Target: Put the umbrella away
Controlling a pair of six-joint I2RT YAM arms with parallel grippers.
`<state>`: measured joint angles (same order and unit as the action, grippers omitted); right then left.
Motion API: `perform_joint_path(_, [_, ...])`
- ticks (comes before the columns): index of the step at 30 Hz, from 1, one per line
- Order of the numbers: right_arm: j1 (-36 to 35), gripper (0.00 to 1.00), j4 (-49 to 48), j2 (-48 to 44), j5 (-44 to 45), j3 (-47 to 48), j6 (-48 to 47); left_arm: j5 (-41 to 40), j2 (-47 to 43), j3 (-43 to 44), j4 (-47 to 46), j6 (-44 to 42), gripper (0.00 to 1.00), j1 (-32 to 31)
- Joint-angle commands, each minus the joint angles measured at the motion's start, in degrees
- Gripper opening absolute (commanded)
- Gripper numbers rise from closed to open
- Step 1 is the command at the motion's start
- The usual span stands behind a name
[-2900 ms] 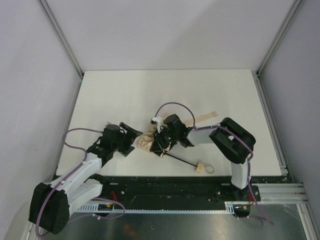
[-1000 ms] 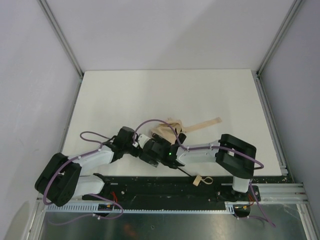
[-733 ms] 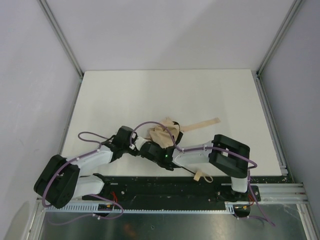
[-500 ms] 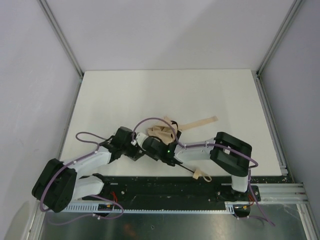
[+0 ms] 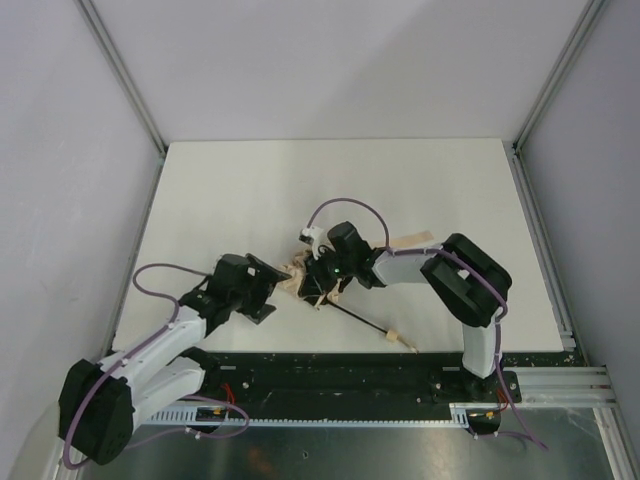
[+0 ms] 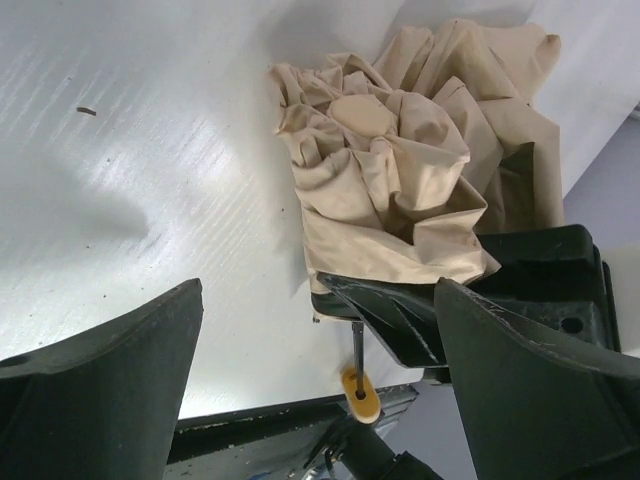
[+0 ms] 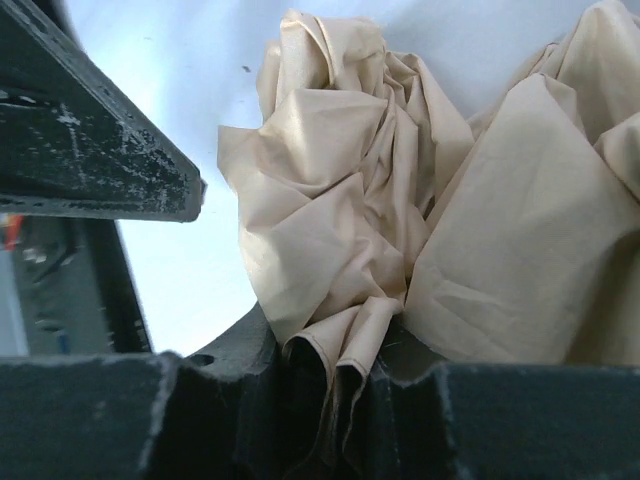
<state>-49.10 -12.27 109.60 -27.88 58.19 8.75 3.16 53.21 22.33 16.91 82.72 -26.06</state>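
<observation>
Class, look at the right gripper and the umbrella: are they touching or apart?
Touching. The right wrist view shows a fold of the umbrella cloth running down between the fingers of the right gripper, pinched there.

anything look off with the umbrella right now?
Yes. The umbrella canopy is a crumpled wad, not folded along its shaft, which sticks out bare down to the handle. Its strap trails loose to the right. The right gripper pinches only fabric; the left gripper is open beside it.
</observation>
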Motion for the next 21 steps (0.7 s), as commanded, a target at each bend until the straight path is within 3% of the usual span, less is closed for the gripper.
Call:
perform_joint_path(1, [3.0,0.0,4.25,7.26,-18.38,-3.53,9.77,-0.76,1.58,0.49,-2.34,-1.88,0.99,0.44])
perform_joint_path(15, [7.45,0.0,2.42,11.84,-30.87,-1.13,10.97,-2.49,19.32,2.71,-16.97,0.13,0.99,-3.58])
perform_joint_path(21, [7.7,0.0,6.88,13.57,-34.13,1.9,8.48,-7.07,22.15,-0.27,-21.84,1.8,0.9,-5.18])
